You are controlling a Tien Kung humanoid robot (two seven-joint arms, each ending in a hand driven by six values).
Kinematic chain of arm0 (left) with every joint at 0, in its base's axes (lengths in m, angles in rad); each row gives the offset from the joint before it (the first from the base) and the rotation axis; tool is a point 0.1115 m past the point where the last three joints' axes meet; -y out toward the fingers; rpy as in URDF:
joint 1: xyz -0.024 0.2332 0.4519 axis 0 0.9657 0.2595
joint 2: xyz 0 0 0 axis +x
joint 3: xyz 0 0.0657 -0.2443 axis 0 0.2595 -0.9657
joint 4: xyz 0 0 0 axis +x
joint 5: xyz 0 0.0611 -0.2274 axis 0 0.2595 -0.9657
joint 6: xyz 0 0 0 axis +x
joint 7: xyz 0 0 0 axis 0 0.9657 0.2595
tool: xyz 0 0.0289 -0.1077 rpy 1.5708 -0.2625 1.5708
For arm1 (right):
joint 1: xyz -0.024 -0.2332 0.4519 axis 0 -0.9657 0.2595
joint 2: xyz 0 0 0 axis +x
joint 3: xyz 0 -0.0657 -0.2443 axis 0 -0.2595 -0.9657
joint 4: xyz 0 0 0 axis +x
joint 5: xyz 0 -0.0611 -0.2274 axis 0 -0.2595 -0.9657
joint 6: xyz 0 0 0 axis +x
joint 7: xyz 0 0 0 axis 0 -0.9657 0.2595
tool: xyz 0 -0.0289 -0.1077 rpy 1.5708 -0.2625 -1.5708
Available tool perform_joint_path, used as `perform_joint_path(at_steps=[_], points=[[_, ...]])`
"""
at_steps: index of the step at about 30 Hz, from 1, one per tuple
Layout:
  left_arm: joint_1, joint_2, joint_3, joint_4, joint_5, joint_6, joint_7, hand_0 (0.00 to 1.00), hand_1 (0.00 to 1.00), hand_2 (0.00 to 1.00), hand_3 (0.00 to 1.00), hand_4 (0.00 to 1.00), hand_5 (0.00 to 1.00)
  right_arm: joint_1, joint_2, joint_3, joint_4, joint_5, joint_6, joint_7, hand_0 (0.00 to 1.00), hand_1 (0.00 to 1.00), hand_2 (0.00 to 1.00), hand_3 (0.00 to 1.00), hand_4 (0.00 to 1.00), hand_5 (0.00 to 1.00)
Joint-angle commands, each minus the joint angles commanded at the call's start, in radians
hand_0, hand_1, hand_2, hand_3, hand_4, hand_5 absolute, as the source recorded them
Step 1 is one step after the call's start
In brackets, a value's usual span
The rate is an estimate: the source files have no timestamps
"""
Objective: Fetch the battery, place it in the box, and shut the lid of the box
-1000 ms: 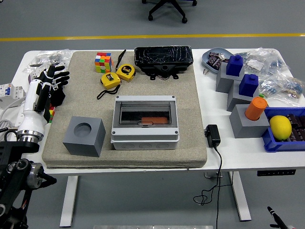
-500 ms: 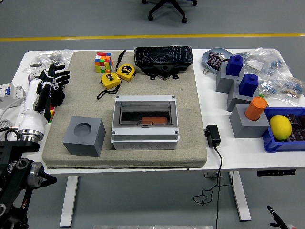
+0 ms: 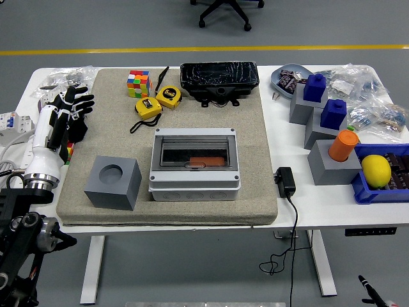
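Seemingly done: orange battery (image 3: 206,160) lies inside the grey box (image 3: 195,165) mid-mat under its shut clear lid (image 3: 194,151), so the left robot hand (image 3: 69,110), fingers spread and empty at the counter's (image 3: 300,208) left edge, should merely confirm the latch is seated.

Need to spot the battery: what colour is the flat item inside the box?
Orange-red, seen through the grey box's clear lid; head view.

A white table (image 3: 192,220) carries a beige mat (image 3: 268,173), grey blocks (image 3: 332,167) and a blue bin (image 3: 364,192).
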Motion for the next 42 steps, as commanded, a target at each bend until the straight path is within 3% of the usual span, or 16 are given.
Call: perform_joint_path(at_steps=[42], points=[[-0.003, 0.003, 0.007, 0.003, -0.001, 0.001, 0.000, 0.671, 0.679, 0.656, 0.685, 0.998, 0.882, 0.000, -0.004, -0.009, 0.000, 0.003, 0.000, -0.003, 0.971, 0.825, 0.755, 0.789, 0.998, 0.998]])
